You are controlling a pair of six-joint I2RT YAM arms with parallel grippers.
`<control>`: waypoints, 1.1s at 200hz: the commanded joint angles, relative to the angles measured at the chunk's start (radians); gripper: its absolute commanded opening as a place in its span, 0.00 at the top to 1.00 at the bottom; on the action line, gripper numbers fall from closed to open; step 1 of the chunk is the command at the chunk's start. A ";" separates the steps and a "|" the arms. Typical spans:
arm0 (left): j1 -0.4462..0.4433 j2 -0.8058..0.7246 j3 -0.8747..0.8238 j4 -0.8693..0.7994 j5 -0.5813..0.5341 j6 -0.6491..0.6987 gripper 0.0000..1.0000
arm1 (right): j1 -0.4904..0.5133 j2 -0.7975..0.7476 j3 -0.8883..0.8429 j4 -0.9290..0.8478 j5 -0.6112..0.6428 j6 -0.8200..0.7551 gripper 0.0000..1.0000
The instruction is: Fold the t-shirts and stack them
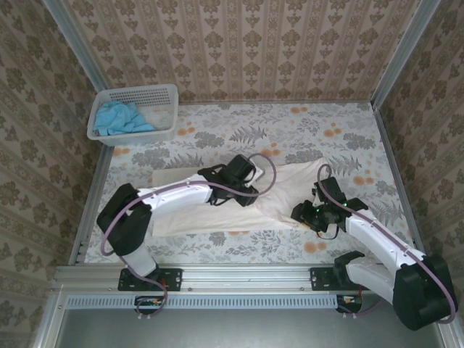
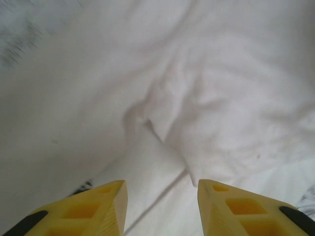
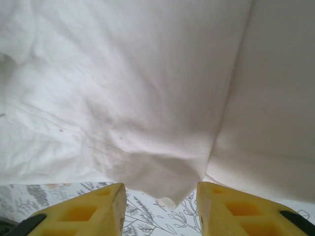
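The cream-white t-shirt (image 1: 283,190) lies spread and rumpled across the middle of the table. My left gripper (image 1: 246,190) hovers over its centre, open, with wrinkled white cloth (image 2: 162,123) beneath the yellow fingers (image 2: 106,206) and nothing pinched between them. My right gripper (image 1: 303,212) is at the shirt's lower right edge, open, its fingers (image 3: 231,206) on either side of a hanging corner of the cloth (image 3: 167,187) without touching it. The sky-blue t-shirt (image 1: 122,118) lies crumpled in the basket at the back left.
A white perforated basket (image 1: 165,94) stands at the table's back left corner. The flower-printed tablecloth (image 1: 326,141) shows around the shirt. Patterned walls with metal rails (image 1: 397,167) close in the table at left, right and back.
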 commanded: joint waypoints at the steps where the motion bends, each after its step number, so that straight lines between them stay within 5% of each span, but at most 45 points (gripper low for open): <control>1: 0.045 -0.038 0.014 0.054 0.045 -0.074 0.57 | -0.043 0.013 0.067 -0.003 0.002 0.019 0.56; 45: 0.207 -0.019 0.041 -0.085 -0.222 -0.276 0.58 | -0.133 0.208 0.250 0.075 0.186 -0.033 0.55; 75: 0.307 -0.055 -0.063 -0.093 -0.241 -0.369 0.58 | -0.178 0.452 0.383 0.102 0.270 -0.024 0.60; 220: 0.256 -0.677 -0.554 0.077 -0.440 -0.387 0.39 | -0.170 1.235 1.261 -0.228 0.404 -0.019 0.61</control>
